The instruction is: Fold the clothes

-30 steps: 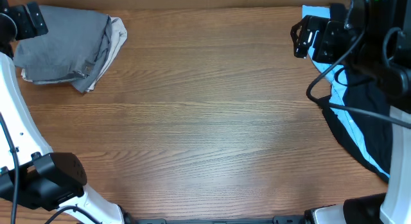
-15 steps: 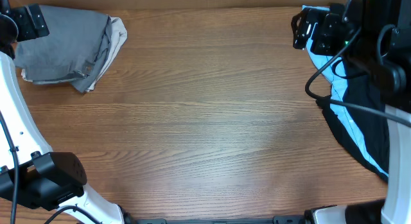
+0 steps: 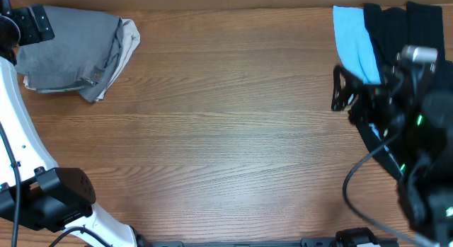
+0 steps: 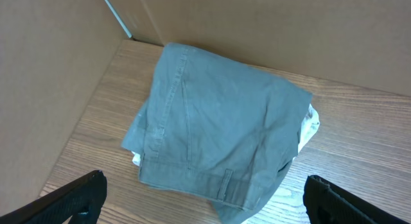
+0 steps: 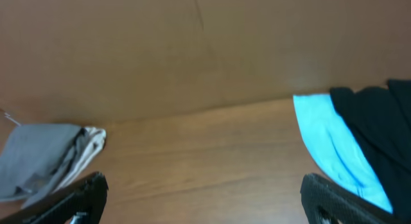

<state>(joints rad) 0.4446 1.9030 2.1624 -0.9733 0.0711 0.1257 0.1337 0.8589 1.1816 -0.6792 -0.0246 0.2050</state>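
Observation:
The clothes, a pair of mid-grey shorts (image 3: pixel 67 52), lie folded in a pile at the table's far left corner. In the left wrist view the shorts (image 4: pixel 218 128) show a belt loop and a slit pocket. My left gripper (image 3: pixel 28 26) hovers at the pile's left edge, open, with nothing between its fingers (image 4: pixel 80 199). My right gripper (image 3: pixel 343 91) is at the right side of the table, far from the shorts, and is open and empty. In the right wrist view the right gripper (image 5: pixel 205 198) is over bare wood, with the shorts (image 5: pixel 35 160) far off at the left.
Cream-beige shorts (image 3: pixel 129 38) peek out from under the grey pile's right side. A light-blue garment (image 3: pixel 354 42) and a black garment (image 3: pixel 403 27) lie at the far right, partly under the right arm. Cardboard walls (image 4: pixel 58 76) stand behind and left of the pile.
The right arm has swung from the far right corner toward the table's front, uncovering the light-blue garment. The left arm and the shorts have not moved.

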